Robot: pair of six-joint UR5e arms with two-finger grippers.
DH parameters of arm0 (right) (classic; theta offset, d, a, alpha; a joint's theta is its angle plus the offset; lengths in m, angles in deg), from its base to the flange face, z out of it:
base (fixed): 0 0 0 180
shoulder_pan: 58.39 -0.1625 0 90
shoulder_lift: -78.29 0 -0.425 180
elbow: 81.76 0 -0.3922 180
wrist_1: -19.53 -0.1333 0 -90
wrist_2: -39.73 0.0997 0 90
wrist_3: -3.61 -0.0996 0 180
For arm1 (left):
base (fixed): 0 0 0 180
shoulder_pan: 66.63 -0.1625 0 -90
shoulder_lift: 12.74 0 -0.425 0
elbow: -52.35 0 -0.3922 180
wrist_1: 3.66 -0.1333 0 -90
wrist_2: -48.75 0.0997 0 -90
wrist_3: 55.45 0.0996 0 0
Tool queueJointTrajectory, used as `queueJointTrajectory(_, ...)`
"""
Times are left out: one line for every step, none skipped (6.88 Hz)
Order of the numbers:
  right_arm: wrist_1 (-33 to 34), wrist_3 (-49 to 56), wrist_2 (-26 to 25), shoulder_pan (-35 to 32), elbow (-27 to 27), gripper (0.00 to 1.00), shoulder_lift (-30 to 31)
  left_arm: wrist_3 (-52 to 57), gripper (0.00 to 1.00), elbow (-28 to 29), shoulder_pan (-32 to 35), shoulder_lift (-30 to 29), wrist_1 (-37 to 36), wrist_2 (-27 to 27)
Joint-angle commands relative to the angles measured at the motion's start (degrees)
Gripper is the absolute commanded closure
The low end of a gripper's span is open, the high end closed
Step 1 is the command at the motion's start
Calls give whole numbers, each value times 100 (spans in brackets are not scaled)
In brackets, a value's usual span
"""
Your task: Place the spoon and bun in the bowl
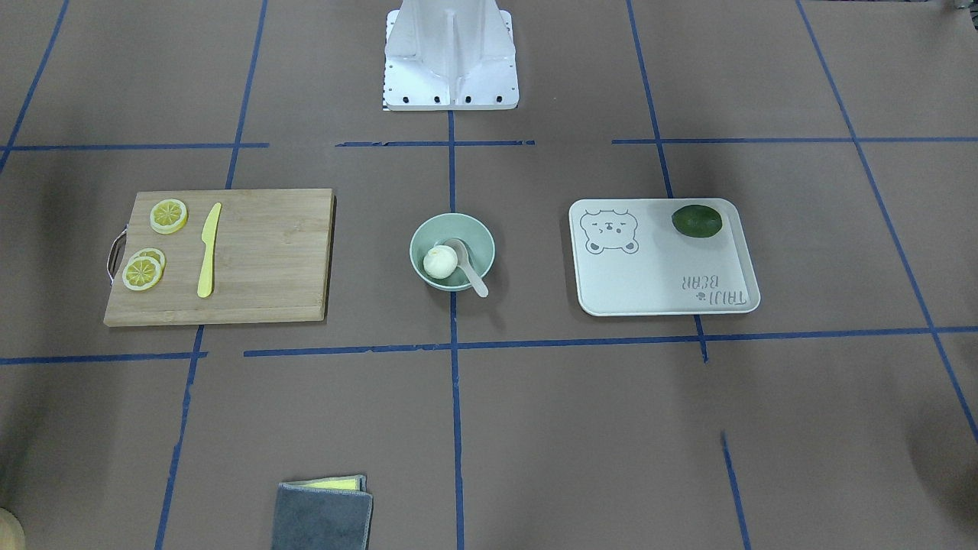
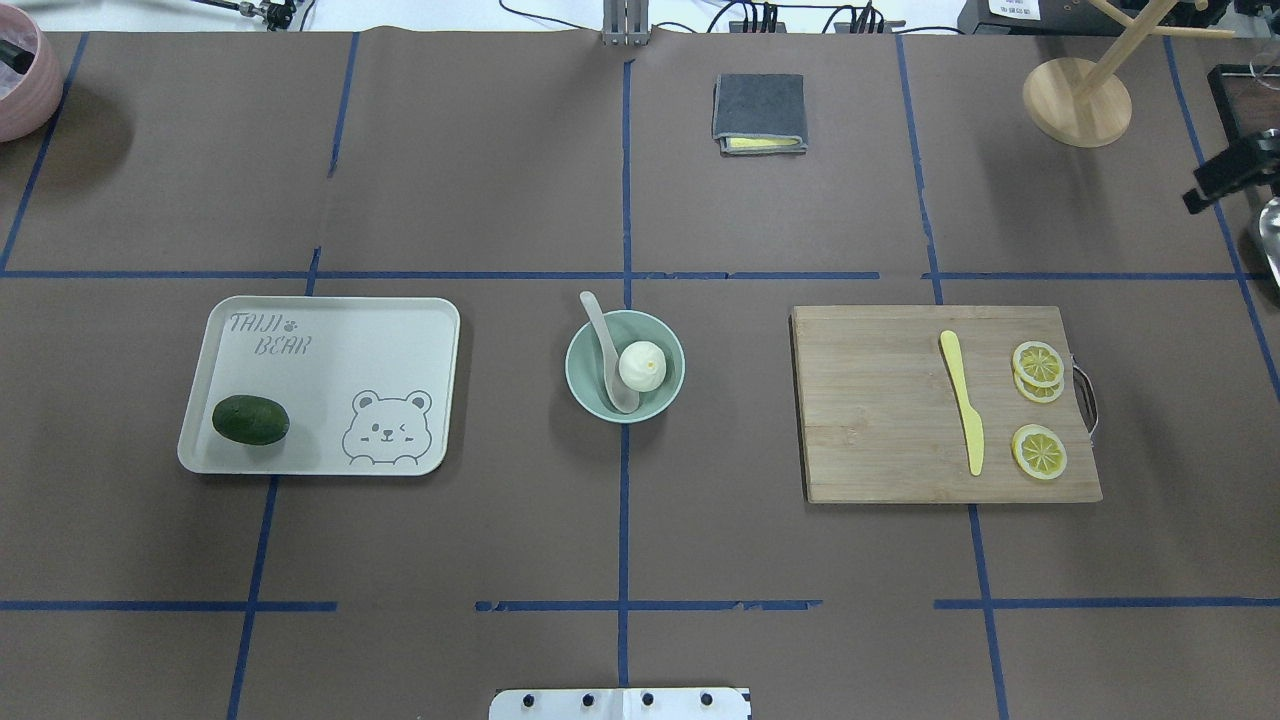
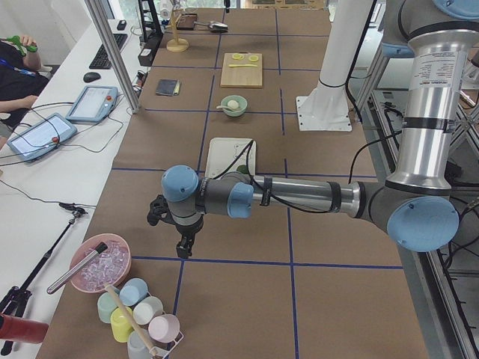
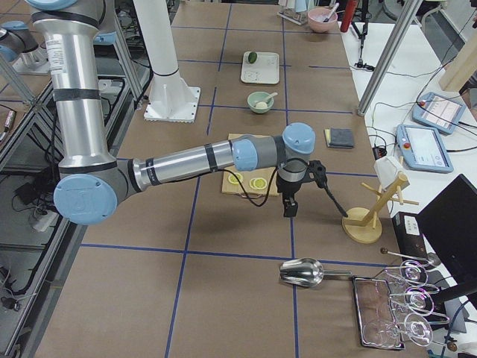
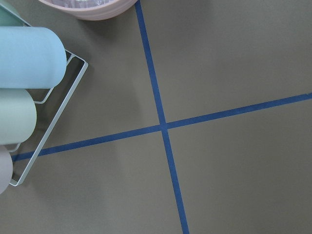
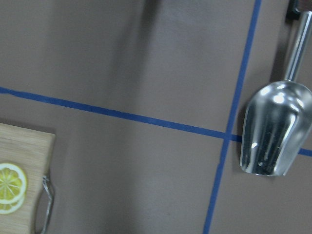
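Note:
The pale mint-green bowl (image 2: 588,388) stands at the table's middle, also in the front view (image 1: 480,235). The white bun (image 2: 642,366) lies inside it (image 1: 440,261). The off-white spoon (image 2: 603,343) rests with its scoop in the bowl beside the bun and its handle over the rim (image 1: 477,283). Both arms are far from the bowl. My left gripper (image 3: 183,243) hangs over the table's left end and my right gripper (image 4: 288,205) over the right end. I cannot tell whether either is open or shut.
A bear tray (image 2: 330,340) holds a dark green fruit (image 2: 250,420). A cutting board (image 2: 880,420) holds a yellow knife (image 2: 963,412) and lemon slices (image 2: 1038,450). A folded cloth (image 2: 759,112), a wooden stand (image 2: 1077,100), a metal scoop (image 6: 273,124) and a cup rack (image 5: 29,97) sit at the edges.

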Motion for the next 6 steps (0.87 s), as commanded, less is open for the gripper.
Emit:
queueJointTrajectory(-24,553,223,-623,-464,0,272,5,0,18,7,7,0,1)
queueJointTrajectory(-32,509,172,-617,-588,0,247,14,0,26,7,15,0,1)
queueJointTrajectory(-59,553,189,-625,-650,0,255,23,0,9,7,85,0,1)
queueJointTrajectory(-233,492,198,-643,-659,0,308,5,0,0,7,138,8,1)
queueJointTrajectory(-252,500,251,-687,-668,0,421,-21,0,9,-2,138,9,1)
queueJointTrajectory(-261,535,390,-791,-668,0,475,-21,0,9,7,138,9,1)
